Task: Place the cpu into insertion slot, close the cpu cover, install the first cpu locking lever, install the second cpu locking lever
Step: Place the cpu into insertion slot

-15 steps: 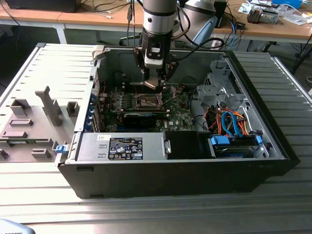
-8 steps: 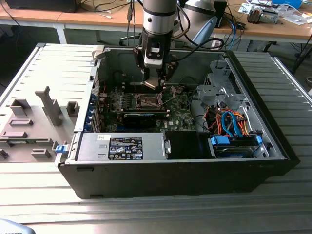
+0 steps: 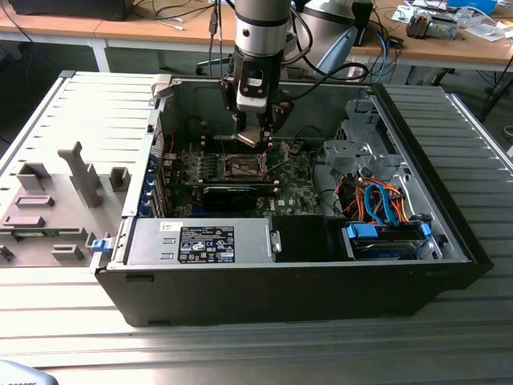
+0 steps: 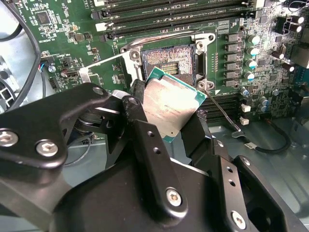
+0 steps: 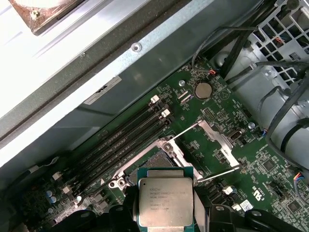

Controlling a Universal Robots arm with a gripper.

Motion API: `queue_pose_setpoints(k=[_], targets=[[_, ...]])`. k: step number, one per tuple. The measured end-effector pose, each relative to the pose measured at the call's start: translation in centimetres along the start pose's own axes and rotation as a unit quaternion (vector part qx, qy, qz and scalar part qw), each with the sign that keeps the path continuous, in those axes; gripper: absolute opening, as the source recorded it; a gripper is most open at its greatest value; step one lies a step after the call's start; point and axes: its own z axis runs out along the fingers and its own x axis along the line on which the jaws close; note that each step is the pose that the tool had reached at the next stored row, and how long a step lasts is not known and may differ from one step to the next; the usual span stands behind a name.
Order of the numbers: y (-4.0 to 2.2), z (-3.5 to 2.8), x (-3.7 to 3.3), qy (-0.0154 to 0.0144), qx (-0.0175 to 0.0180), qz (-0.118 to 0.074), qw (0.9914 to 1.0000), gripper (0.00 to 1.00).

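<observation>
gripper (image 4: 166,121) clamping cpu (image 4: 170,101) — seemingly above insertion slot (image 4: 166,60), print unreadable

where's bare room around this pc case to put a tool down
Free: the ribbed table in front of the case and along the exterior view's right of it; also the side panel beyond its brackets. Crowded: inside, with motherboard, cables, and the gripper, jaws shut on the cpu, above the insertion slot.
</observation>
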Motion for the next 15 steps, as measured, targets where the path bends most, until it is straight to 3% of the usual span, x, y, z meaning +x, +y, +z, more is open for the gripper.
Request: queue_pose_setpoints(k=[15], targets=[[0.00,0.00,0.00,-0.0002,-0.0002,0.008,0.99997,0.55]])
